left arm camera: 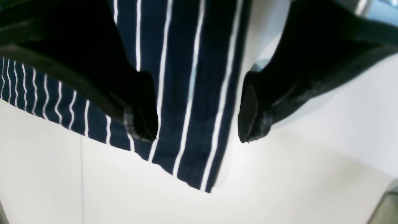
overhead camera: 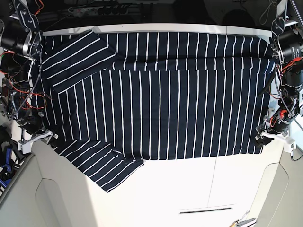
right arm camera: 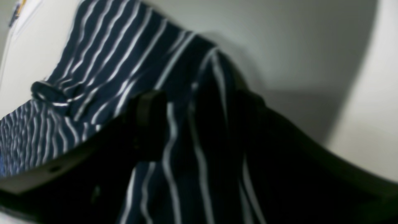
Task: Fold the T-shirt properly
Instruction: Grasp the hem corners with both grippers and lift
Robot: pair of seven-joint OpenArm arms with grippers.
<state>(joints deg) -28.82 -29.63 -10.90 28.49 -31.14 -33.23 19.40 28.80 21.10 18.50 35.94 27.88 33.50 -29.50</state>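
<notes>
The navy T-shirt (overhead camera: 156,104) with thin white stripes lies spread flat on the white table (overhead camera: 199,184), one sleeve folded in at the back left and the other sleeve (overhead camera: 106,165) sticking out at the front left. My left gripper (overhead camera: 261,137) is open at the shirt's front right corner. In the left wrist view it (left arm camera: 196,132) straddles that corner of the shirt (left arm camera: 186,93) close above the table. My right gripper (overhead camera: 45,136) is at the shirt's left edge. In the right wrist view its jaws (right arm camera: 200,109) stand apart with bunched cloth (right arm camera: 108,62) between them; the view is blurred.
Both arms with loose cables stand at the table's left (overhead camera: 19,94) and right (overhead camera: 286,71) sides. A narrow slot (overhead camera: 206,209) is in the table's front.
</notes>
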